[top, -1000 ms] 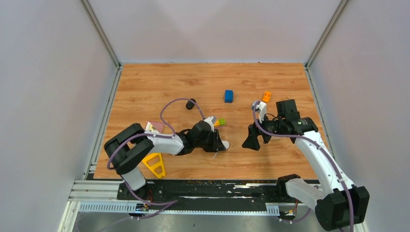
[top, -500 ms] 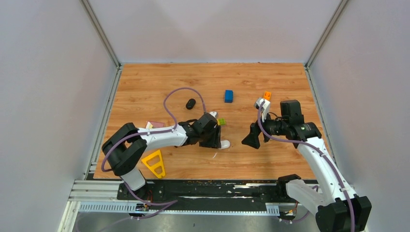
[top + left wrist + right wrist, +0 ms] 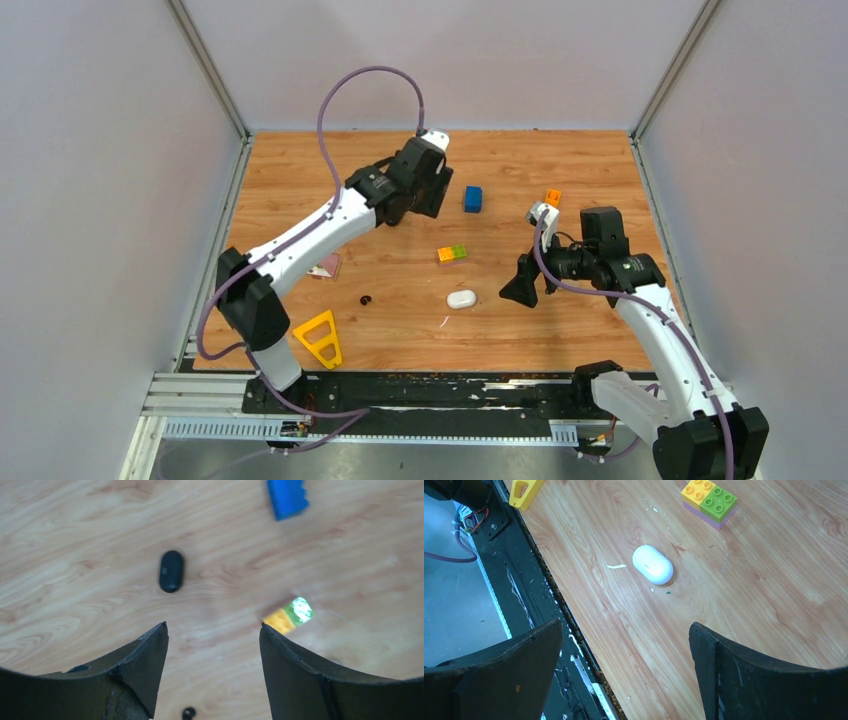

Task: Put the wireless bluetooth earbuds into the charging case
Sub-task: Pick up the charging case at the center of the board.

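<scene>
Nothing readable anywhere on the table. The black oval piece (image 3: 171,571) has no visible mark on its side. The white oval piece (image 3: 652,564) carries only a tiny line, not letters or numbers.

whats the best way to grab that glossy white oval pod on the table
Take the glossy white oval pod across its narrow middle, pinching the two long sides, coming straight down from above. It lies flat on the wooden table; its rounded ends would likely slip out. The open right gripper probably needs a wrist turn, since the pod's long axis runs diagonally to its fingers.
</scene>
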You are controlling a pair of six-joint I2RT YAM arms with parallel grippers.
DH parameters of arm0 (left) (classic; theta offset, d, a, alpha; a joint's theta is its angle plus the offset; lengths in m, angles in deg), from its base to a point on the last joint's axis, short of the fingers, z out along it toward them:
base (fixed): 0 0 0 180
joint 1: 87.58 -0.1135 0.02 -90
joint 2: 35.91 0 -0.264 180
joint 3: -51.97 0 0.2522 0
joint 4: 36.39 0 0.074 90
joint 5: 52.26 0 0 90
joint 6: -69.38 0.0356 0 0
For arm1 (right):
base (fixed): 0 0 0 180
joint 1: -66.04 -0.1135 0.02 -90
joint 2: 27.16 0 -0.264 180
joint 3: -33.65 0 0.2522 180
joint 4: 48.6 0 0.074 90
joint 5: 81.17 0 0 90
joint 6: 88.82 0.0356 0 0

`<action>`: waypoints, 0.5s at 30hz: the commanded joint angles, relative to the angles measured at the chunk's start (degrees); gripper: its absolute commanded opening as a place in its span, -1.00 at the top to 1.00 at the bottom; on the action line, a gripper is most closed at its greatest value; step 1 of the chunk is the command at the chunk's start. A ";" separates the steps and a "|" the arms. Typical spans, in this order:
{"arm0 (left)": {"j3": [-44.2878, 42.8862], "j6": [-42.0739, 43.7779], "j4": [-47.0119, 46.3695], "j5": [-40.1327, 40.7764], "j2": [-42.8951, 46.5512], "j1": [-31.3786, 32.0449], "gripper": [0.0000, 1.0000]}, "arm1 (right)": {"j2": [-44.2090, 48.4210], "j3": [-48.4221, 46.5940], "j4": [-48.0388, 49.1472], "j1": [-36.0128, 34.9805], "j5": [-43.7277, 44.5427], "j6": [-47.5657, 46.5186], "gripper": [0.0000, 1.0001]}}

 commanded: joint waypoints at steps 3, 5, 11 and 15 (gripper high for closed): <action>-2.25 6.16 3.12 -0.90 -9.54 -8.78 -0.51 | 1.74 0.21 2.32 0.35 -1.40 0.61 -0.95; 0.42 4.42 -0.83 -5.17 -9.85 -11.67 -0.51 | 2.26 0.37 2.42 0.37 -1.25 0.70 -0.95; 7.32 3.33 -11.73 -11.75 -10.83 -16.27 -0.50 | 1.56 0.24 2.42 0.37 -1.40 0.67 -0.95; 7.17 5.05 -14.26 -13.54 -12.95 -16.78 -0.49 | 1.14 0.15 2.33 0.37 -1.40 0.66 -0.95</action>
